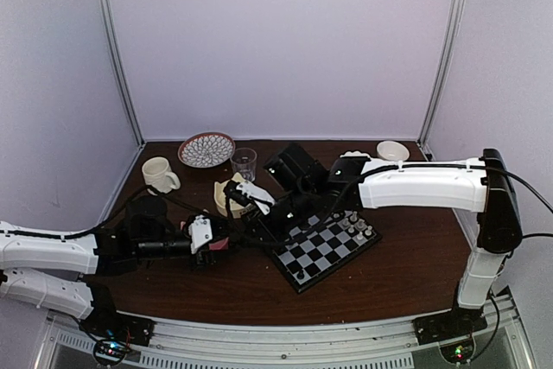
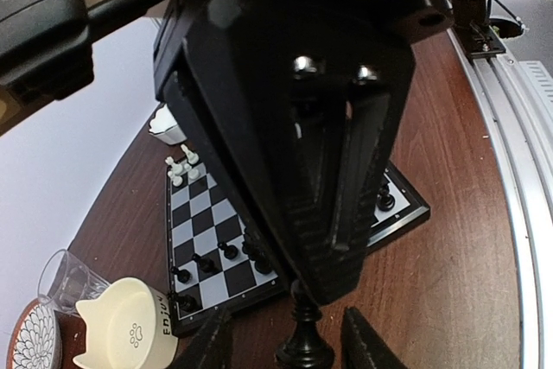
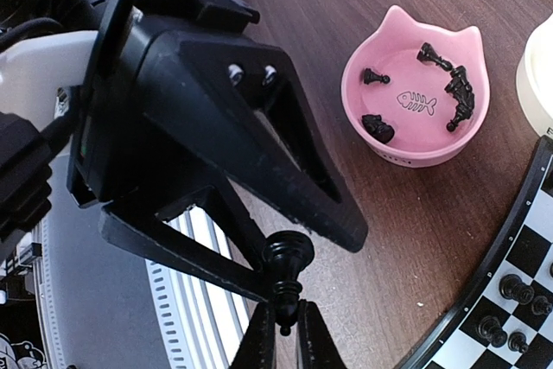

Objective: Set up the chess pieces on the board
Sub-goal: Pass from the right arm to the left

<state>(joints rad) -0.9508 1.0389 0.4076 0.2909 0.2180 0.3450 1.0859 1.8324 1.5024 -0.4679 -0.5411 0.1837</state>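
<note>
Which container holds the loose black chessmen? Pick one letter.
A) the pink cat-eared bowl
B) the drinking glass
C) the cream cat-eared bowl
A: the right wrist view shows several black chessmen lying inside the pink cat-eared bowl, around its fishbone drawing.

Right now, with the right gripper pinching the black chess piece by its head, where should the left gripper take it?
Probably the lower stem and wide base. The black chess piece has its narrow head shut in the right gripper, so only its base end is free. Approach from that end, opposite; the left gripper stands there, open fingers either side.
</note>
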